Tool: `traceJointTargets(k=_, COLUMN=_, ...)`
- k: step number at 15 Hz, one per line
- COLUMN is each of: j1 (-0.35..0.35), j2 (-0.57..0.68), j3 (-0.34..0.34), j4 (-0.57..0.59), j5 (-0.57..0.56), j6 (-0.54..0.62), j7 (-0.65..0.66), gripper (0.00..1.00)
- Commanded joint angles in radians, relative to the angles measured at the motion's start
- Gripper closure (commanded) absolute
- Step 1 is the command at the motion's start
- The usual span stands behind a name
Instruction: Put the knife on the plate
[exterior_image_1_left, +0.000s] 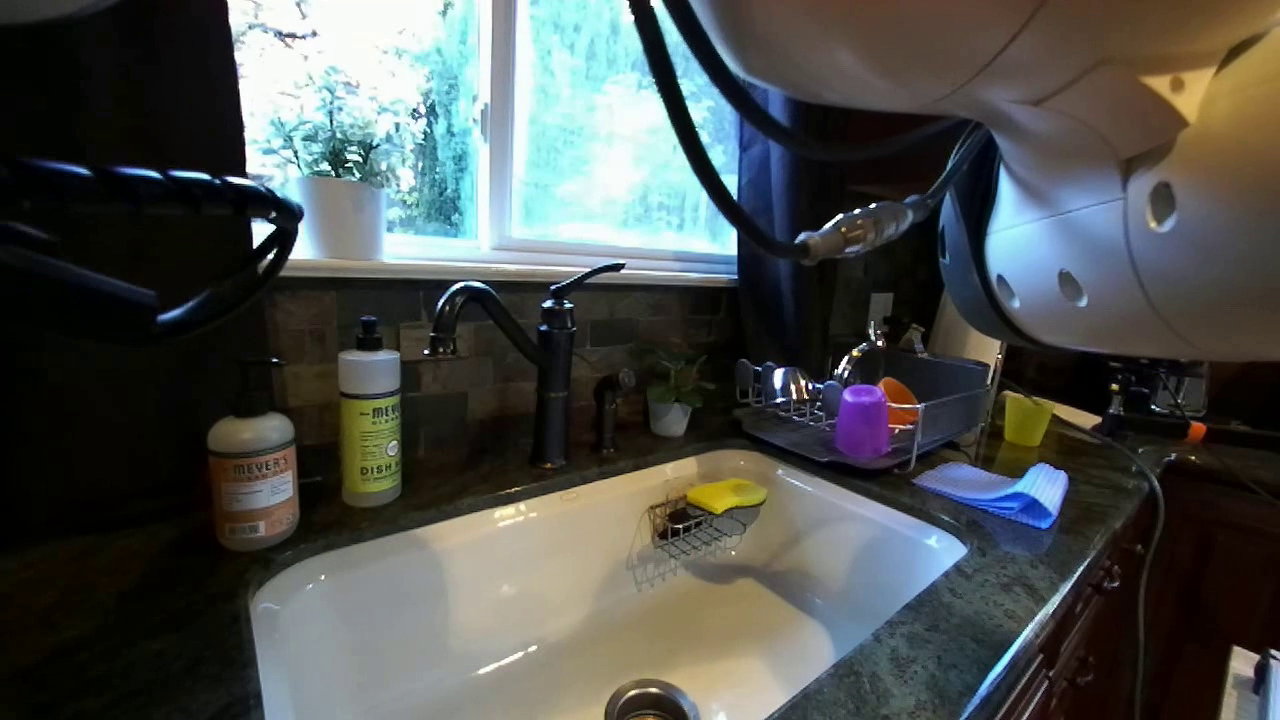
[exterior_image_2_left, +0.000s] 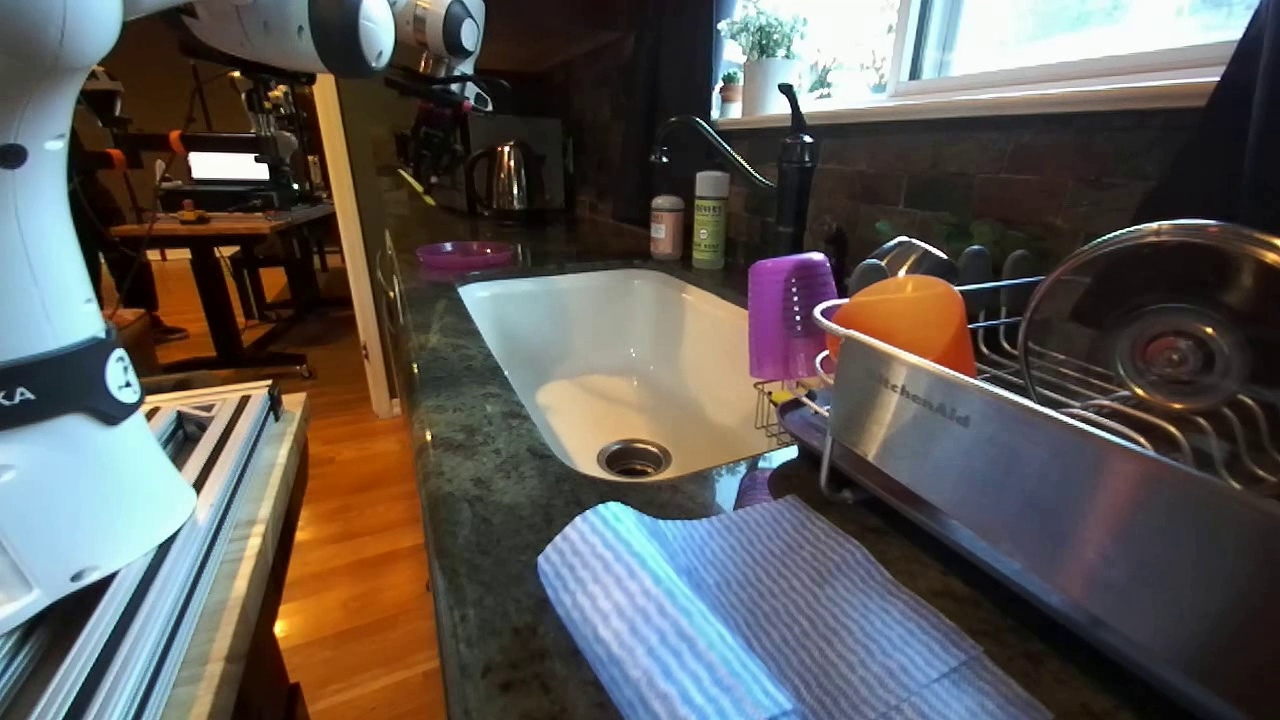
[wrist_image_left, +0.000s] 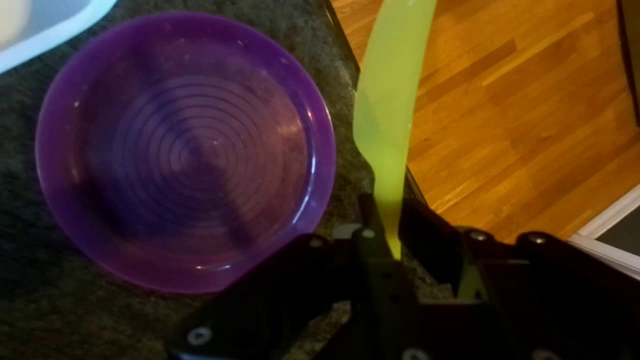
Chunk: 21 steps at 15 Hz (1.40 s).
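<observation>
A: Edges first. What is at the left of the wrist view?
B: The rim of the white sink (wrist_image_left: 50, 37) cuts the upper corner. Then dark counter (wrist_image_left: 100, 315), with the purple plate (wrist_image_left: 205, 150) flat on it, just beside that rim.
A: And rightward?
B: A narrow strip of counter, its edge, then wooden floor (wrist_image_left: 520, 100). The wider room is right of the plate and above it.
A: The knife?
B: The yellow-green knife (wrist_image_left: 392, 100) shows right of the plate, across the line of the counter's edge, with the gripper (wrist_image_left: 390, 207) pinching it between its fingers. In an exterior view the knife (exterior_image_2_left: 416, 188) is above the plate's level, tilted, apart from it.
A: What stands around?
B: In an exterior view, left to right: a kettle (exterior_image_2_left: 510, 178) just right of the gripper, soap bottles (exterior_image_2_left: 710, 220), the faucet (exterior_image_2_left: 797, 180), a purple cup (exterior_image_2_left: 795, 320), an orange vessel (exterior_image_2_left: 905, 320) and the dish rack (exterior_image_2_left: 1060, 510).
A: Counts?
B: One plate, one knife, one kettle, two soap bottles. Cups: the purple cup, plus a yellow cup (exterior_image_1_left: 1027, 420) in an exterior view; whether the orange vessel is cup or bowl, I can't tell.
</observation>
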Motion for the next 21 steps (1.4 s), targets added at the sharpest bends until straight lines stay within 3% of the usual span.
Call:
traceJointTargets(k=1, j1=0.008, j2=-0.025, j3=-0.026, j4=-0.016, j5=-0.037, j6=-0.073, j7=-0.002, gripper=0.95)
traceJointTargets(k=12, j1=0.053, j2=-0.019, j3=-0.126, j4=0.000, j5=-0.164, j6=-0.242, j7=0.093, gripper=0.95)
traceJointTargets(k=21, j1=0.078, j2=0.047, j3=-0.193, j4=0.032, j5=-0.248, j6=-0.153, j7=0.139, gripper=0.95)
